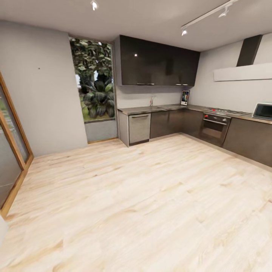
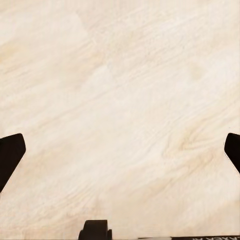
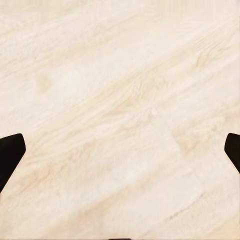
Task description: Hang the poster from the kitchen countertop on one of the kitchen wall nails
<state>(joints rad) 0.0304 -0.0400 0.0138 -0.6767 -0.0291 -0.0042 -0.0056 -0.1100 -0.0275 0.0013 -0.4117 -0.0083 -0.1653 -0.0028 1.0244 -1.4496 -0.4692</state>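
Observation:
The poster (image 1: 184,98) stands upright in the far corner of the kitchen countertop (image 1: 151,109), leaning against the wall, small and distant across the room. A tiny dark nail (image 1: 38,68) shows on the grey left wall. In the left wrist view my left gripper (image 2: 120,152) is open, its dark fingertips (image 2: 10,155) wide apart over bare wooden floor. In the right wrist view my right gripper (image 3: 120,152) is likewise open, fingertips (image 3: 10,155) spread over the floor, nothing between them.
A wide light wood floor (image 1: 143,196) lies between me and the cabinets. An oven with gas hob (image 1: 217,121) and a microwave (image 1: 263,111) sit along the right run. A tall window (image 1: 94,83) and a glass door (image 1: 11,147) are at left.

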